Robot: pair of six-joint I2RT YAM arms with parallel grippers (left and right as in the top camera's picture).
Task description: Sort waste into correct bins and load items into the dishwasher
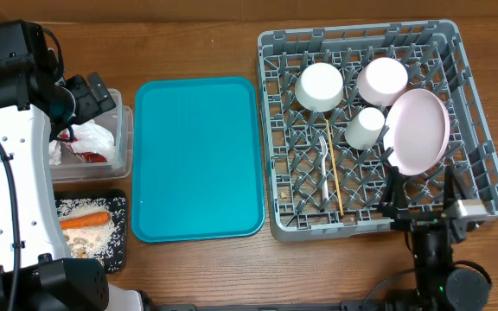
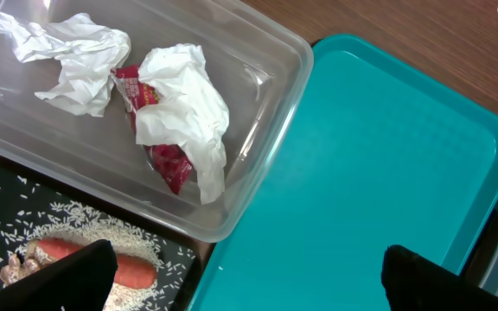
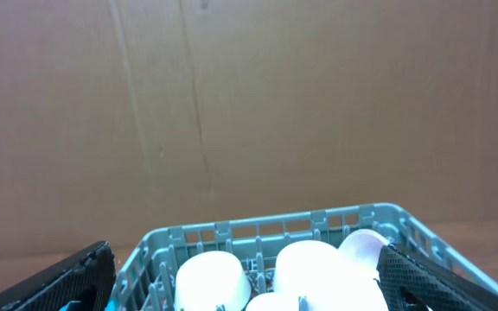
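Two bins and one rack are holding everything, seen from overhead. The crumpled white napkin (image 1: 93,138) and red wrapper (image 1: 96,157) are lying in the clear plastic rectangular tub (image 1: 124,130). The orange carrot stick (image 1: 85,221) and loose white rice (image 1: 93,246) are sitting in the shallow black rectangular tray (image 1: 121,200). The large square grey plastic dish rack (image 1: 271,130) is carrying the white bowl (image 1: 320,86), pink bowl (image 1: 382,79), small white cup (image 1: 366,128), pink plate (image 1: 418,130), white plastic fork (image 1: 325,160) and thin wooden chopstick (image 1: 335,181). The left gripper (image 1: 93,99) is hovering over the tub's far end, and the right gripper (image 1: 422,200) is moving above the rack's near rim. Sorting looks all but finished to me; next comes a check for strays, then lifting clear.

Left wrist now: its fingers (image 2: 67,276) are standing wide apart, gripping nothing, above the tub's corner and the larger teal serving tray (image 2: 387,173). That tray is lying bare, so there's plenty of room. Foil I cannot pick out.

Right wrist: its fingers (image 3: 59,276) are spread apart too, empty, looking across the rack wall. Pegs are standing well below, so rising straight up looks safest.
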